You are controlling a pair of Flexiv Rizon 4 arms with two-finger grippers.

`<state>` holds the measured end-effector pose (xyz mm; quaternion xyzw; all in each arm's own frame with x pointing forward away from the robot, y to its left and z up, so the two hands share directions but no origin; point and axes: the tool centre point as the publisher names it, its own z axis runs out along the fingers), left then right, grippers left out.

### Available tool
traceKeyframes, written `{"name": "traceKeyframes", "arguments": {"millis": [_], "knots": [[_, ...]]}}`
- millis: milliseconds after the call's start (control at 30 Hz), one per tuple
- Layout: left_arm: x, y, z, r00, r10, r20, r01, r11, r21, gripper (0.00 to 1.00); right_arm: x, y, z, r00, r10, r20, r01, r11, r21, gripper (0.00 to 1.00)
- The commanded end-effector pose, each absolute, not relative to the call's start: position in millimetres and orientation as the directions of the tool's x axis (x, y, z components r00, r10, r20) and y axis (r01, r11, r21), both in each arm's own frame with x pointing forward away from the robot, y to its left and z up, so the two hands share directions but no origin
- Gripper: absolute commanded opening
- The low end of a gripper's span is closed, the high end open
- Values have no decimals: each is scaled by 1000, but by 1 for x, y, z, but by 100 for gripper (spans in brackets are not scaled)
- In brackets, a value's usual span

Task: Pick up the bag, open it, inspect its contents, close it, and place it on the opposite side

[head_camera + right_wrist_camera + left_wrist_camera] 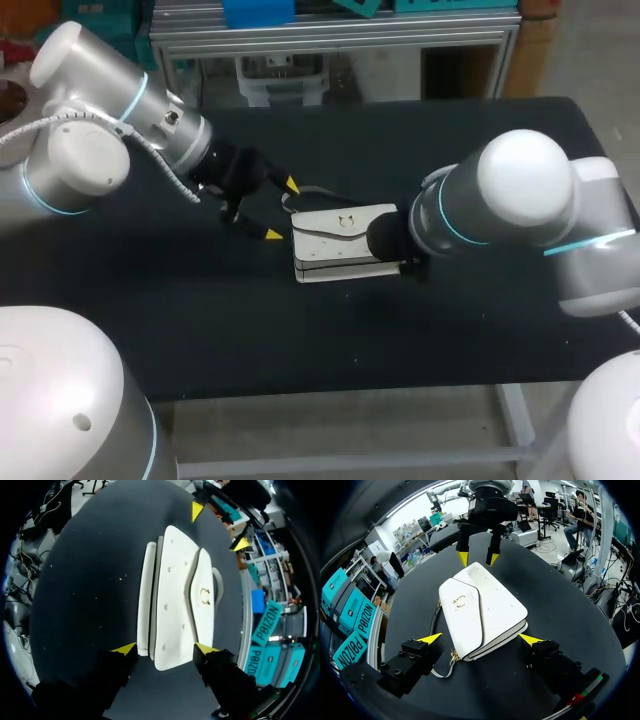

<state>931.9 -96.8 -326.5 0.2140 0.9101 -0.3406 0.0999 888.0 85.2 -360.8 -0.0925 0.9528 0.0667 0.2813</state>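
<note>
table [300, 340]: left fingers [431, 639], right fingers [126, 649] spread astride bag [485, 610]

A white, rectangular, leather-look handbag [492, 612] with a front flap and a small gold clasp [460, 600] lies flat on the black tabletop [565, 595]. The left gripper [480, 639] is spread wide, with the bag's near end between its yellow tips. At the far end, the right gripper [478, 558] points down with its fingers parted. A thin strap [436, 627] lies beside the bag.

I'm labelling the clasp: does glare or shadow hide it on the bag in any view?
No. Head view: the white bag is washed bright, the clasp faint but visible. Left wrist view: clasp plain, no glare. Right wrist view: clasp plain, evenly lit.
</note>
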Motion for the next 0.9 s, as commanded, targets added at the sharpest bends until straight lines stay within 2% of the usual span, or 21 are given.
{"name": "traceKeyframes", "arguments": {"millis": [33,133,500,600,633,667,900], "knots": [[936,-99,-329,-886,337,-318,463,673,-577,100,898,89,-370,-807,-126,-577,-207,975,77,62],[936,-99,-331,-885,343,-315,465,674,-574,100,905,89,-371,-806,-123,-579,-209,974,84,49],[937,-98,-336,-883,363,-296,469,678,-567,100,916,95,-377,-804,-144,-577,-233,969,83,47],[938,-98,-337,-881,370,-293,472,674,-569,100,917,95,-378,-804,-149,-576,-236,969,78,33],[938,-98,-337,-880,373,-294,475,672,-569,100,916,95,-379,-803,-152,-576,-238,968,76,20],[938,-98,-337,-879,376,-294,477,670,-569,100,916,95,-380,-803,-152,-576,-238,968,76,0],[932,-99,-334,-856,395,-333,516,625,-586,100,904,100,-384,-804,-154,-575,-236,969,70,0]]}}
